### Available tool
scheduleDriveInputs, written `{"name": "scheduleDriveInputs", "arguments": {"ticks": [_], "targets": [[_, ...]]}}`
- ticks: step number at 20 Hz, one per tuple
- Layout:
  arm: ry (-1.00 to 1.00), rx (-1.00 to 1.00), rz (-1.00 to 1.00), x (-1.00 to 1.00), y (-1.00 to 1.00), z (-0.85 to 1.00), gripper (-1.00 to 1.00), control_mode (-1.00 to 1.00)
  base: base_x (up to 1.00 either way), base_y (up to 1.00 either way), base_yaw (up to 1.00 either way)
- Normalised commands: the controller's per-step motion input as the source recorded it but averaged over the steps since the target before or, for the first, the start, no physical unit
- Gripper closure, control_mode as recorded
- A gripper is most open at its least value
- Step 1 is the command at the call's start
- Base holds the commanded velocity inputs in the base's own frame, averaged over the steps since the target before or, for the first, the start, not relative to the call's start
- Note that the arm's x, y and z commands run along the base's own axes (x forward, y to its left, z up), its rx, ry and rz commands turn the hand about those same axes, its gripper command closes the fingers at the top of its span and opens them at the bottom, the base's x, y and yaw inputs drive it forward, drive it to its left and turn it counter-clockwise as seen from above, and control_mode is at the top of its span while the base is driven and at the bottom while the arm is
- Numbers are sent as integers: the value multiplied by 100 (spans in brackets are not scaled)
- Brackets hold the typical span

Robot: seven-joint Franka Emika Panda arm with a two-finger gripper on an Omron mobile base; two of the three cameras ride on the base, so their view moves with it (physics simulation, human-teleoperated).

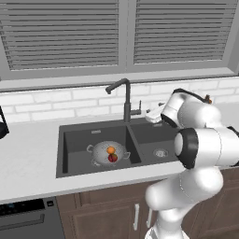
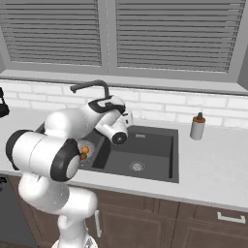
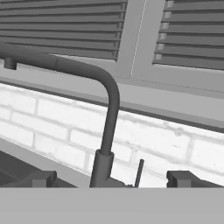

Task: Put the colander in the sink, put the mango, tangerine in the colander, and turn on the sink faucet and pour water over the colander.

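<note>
The silvery colander (image 1: 101,152) sits in the left basin of the dark sink (image 1: 72,140), with the orange tangerine (image 1: 110,150) and the dark red mango (image 1: 112,158) inside it. The gooseneck faucet (image 1: 126,100) stands behind the divider, its spout turned over the left basin. No water runs from it. My gripper (image 1: 150,115) hovers just right of the faucet's side lever (image 1: 137,111). In the hand view the faucet (image 3: 110,113) and its thin lever (image 3: 139,172) rise close ahead, and the gripper (image 3: 113,179) is open, its fingertips (image 3: 41,178) wide apart on either side.
A soap dispenser (image 2: 196,127) stands on the counter right of the sink. A dark object (image 1: 2,124) sits at the counter's far left. The tiled wall and window sill lie right behind the faucet. The right basin (image 2: 145,157) holds nothing but its drain.
</note>
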Motion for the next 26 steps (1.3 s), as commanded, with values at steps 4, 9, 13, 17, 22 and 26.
{"name": "scheduleDriveInputs", "arguments": {"ticks": [4,9,13,17,22,26], "targets": [[5,0,0,39,-20,0,-100,-100,0,0,0],[1,0,0,22,-1,-1,-100,-100,0,0,0],[0,3,0,17,11,-13,-100,-100,0,0,0],[0,7,0,28,11,-2,-100,-100,0,0,0],[0,9,0,39,4,0,-100,-100,0,0,0],[0,7,0,26,1,-13,-100,-100,0,0,0]]}}
